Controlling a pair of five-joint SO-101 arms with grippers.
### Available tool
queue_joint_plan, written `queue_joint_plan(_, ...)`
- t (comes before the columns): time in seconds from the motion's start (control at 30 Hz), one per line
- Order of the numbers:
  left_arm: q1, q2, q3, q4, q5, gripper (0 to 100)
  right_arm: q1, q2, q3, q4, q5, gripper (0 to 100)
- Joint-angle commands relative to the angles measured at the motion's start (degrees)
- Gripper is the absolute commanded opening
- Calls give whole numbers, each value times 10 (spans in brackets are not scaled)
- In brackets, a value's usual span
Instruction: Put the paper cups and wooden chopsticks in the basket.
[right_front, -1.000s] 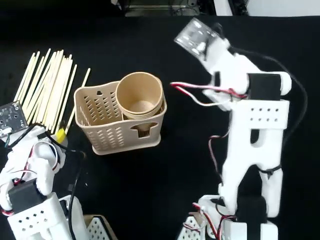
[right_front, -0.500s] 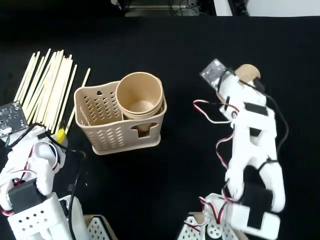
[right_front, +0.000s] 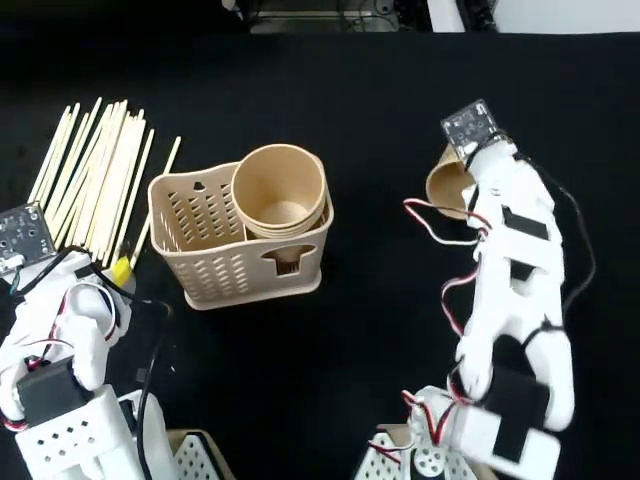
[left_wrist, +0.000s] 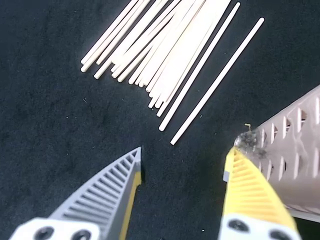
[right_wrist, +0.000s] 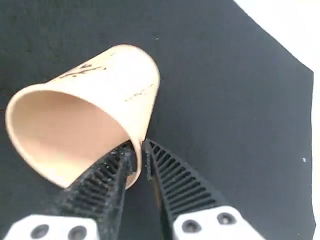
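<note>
Overhead, holds a paper cup, tipped on its side, in the right gripper; basket well apart at nine o'clock (nested cups inside), so likely a carry that way. Across the table, wooden chopsticks at twelve o'clock from the left arm, the nearer one, long axes roughly six to twelve. From the left wrist, left gripper spread wide, chopsticks just ahead. From the right wrist, pinched on the cup's wall at the rim, one finger inside, one outside.
</note>
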Motion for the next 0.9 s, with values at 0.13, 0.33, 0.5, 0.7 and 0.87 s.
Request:
queue_joint_plan(0.13, -5, -4, -3, -11, 1, 264, -4, -180, -27, 167, -61, 11)
queue_joint_plan(0.33, -5, -4, -3, -11, 1, 264, -48, -298, -162, 423, -148, 11)
queue_joint_plan(0.5, -5, -4, -3, -11, 1, 264, -139, -337, -369, 631, -224, 11)
queue_joint_plan(0.7, -5, -4, -3, -11, 0, 264, -283, -288, -593, 767, -311, 11)
queue_joint_plan(0.87, -6, -4, -3, -11, 0, 264, -374, -218, -742, 835, -352, 11)
